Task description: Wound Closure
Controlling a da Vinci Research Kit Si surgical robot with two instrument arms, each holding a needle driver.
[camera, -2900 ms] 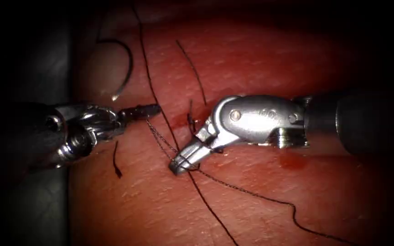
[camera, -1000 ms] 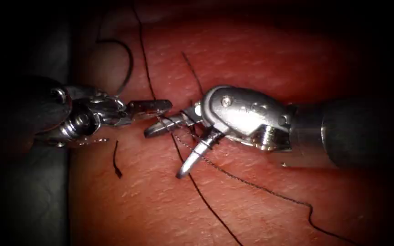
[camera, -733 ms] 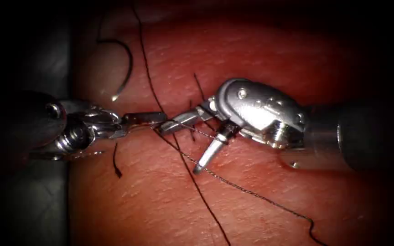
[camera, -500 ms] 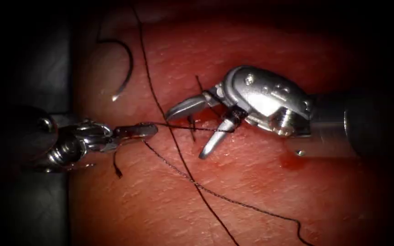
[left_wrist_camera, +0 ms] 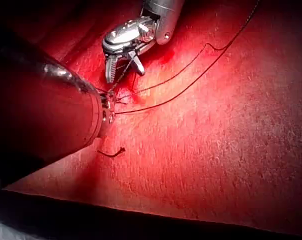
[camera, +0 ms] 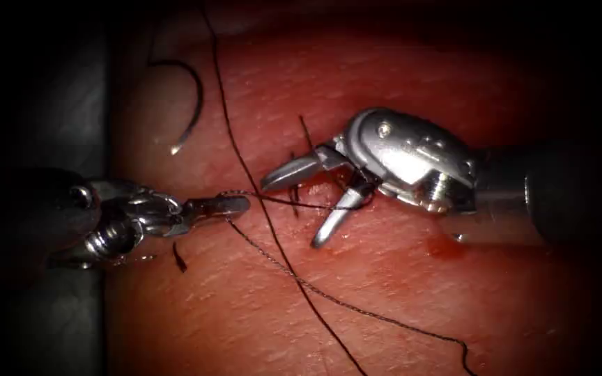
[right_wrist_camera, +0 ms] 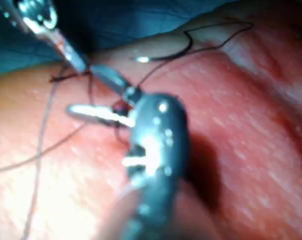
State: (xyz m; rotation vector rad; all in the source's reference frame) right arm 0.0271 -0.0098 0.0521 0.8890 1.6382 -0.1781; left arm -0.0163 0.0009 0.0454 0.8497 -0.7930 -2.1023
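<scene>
My left tool (camera: 240, 205) comes in from the left with its jaws shut on the thread (camera: 280, 201). That strand runs taut to the right and passes between the open jaws of my right tool (camera: 292, 214), close to their hinge, over the stitch site (camera: 294, 186). The right tool holds nothing. The curved needle (camera: 195, 104) lies free on the tissue at the upper left, not in the tissue, held by neither tool. In the left wrist view the right tool (left_wrist_camera: 122, 70) spreads over the thread. In the right wrist view the needle (right_wrist_camera: 163, 56) lies beyond the left tool (right_wrist_camera: 98, 74).
A long dark thread (camera: 301, 289) runs from the top down across the tissue (camera: 398, 306), and a second strand (camera: 384, 319) trails to the lower right. A short cut end of thread (camera: 178, 258) lies below the left tool. Red fluid (camera: 444, 245) marks the tissue under the right tool.
The right tool's jaws have opened and it has risen up and to the right. The left tool moved down with the thread, drawing the strand between them taut.
</scene>
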